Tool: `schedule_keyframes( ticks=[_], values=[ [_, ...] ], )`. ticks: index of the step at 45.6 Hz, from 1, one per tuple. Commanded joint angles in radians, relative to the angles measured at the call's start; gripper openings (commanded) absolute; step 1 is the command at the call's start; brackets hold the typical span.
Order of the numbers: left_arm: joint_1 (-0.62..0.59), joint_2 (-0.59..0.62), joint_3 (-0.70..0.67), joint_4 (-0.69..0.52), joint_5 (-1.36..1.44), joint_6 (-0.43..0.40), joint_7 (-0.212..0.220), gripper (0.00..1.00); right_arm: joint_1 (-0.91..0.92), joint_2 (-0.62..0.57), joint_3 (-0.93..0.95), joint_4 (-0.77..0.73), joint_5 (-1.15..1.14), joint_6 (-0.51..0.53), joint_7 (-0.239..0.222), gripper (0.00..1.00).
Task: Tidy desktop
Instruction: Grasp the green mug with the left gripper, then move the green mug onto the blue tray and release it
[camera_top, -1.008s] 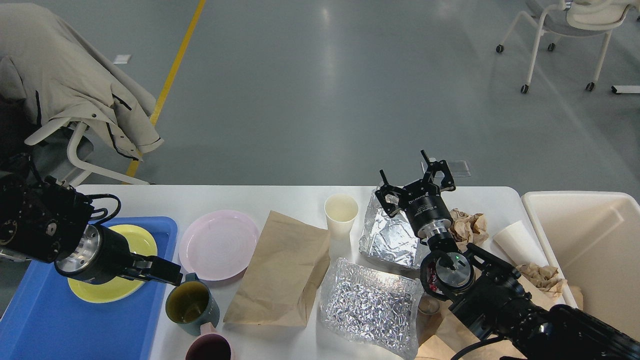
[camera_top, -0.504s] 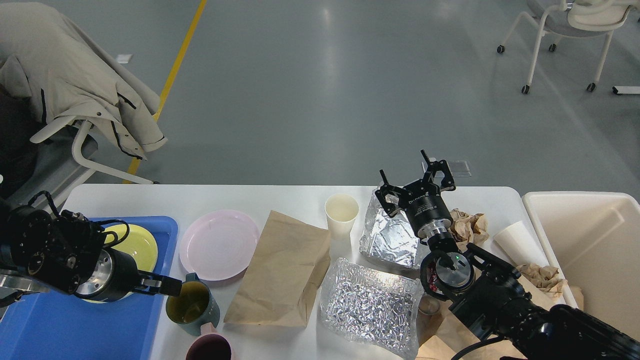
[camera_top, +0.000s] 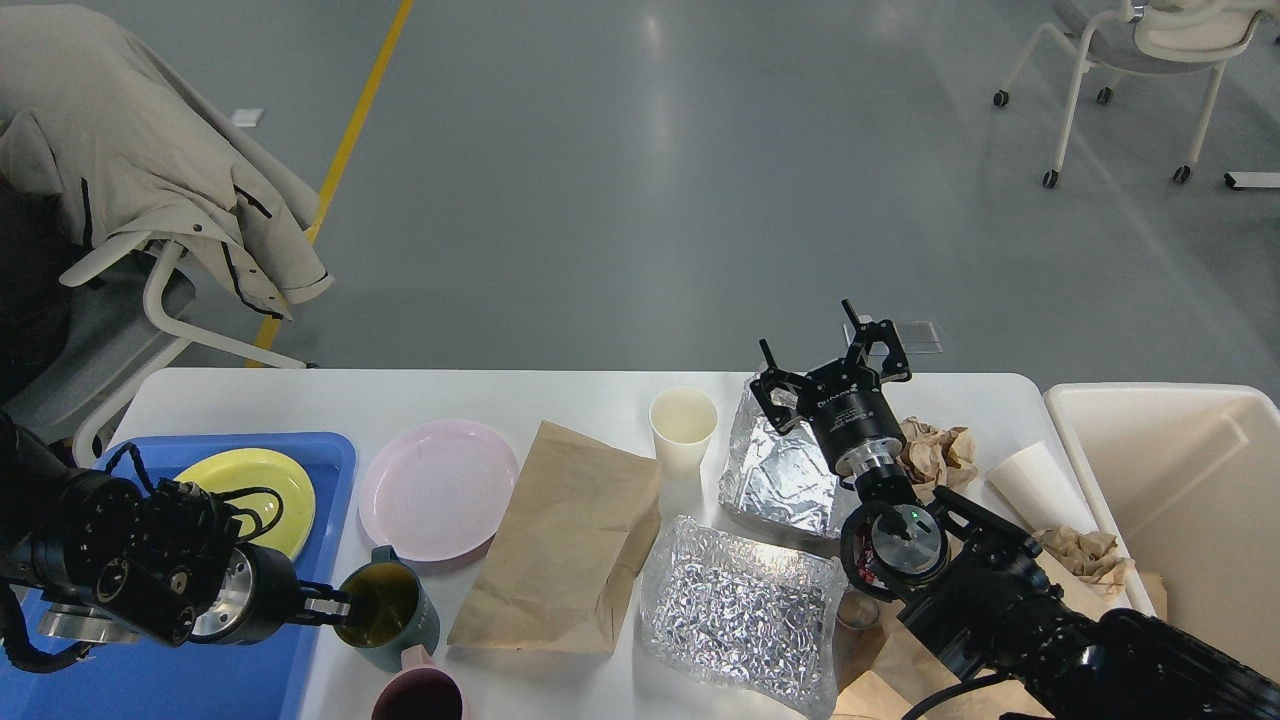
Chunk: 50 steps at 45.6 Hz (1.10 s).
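Observation:
The white desktop (camera_top: 560, 400) carries a pink plate (camera_top: 437, 488), a brown paper bag (camera_top: 560, 540), an upright white paper cup (camera_top: 682, 430), two foil containers (camera_top: 780, 480) (camera_top: 735, 610), crumpled brown paper (camera_top: 935, 450) and a tipped white cup (camera_top: 1035, 485). My left gripper (camera_top: 335, 607) reaches in from the left. Its dark fingers sit at the rim of a teal mug (camera_top: 405, 615); whether they clamp it is unclear. My right gripper (camera_top: 815, 350) stands open and empty above the far foil container.
A blue tray (camera_top: 100, 680) at the left holds a yellow plate (camera_top: 265, 480). A maroon mug (camera_top: 420, 695) sits at the front edge. A cream bin (camera_top: 1190, 480) stands beside the table's right end. More crumpled paper (camera_top: 1085, 555) lies near the bin.
My left arm has come down, uncovering the yellow plate, and its fingers have closed at the teal mug's rim. The right arm has not moved.

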Motion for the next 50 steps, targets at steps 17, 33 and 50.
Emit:
schedule_keyframes(
  ticks=[17, 33, 50],
  values=[
    [-0.025, 0.051, -0.032, -0.017, 0.061, -0.032, -0.012, 0.00, 0.000, 0.000, 0.000, -0.001, 0.000, 0.000, 0.000, 1.00],
    [-0.580, 0.453, 0.053, -0.064, 0.392, -0.665, -0.047, 0.00, 0.000, 0.000, 0.000, -0.001, -0.001, -0.002, 0.000, 1.00],
    [-0.179, 0.658, 0.044, 0.366, 0.713, -0.454, -0.160, 0.00, 0.000, 0.000, -0.001, 0.000, 0.000, 0.000, 0.000, 1.00]
  ],
)
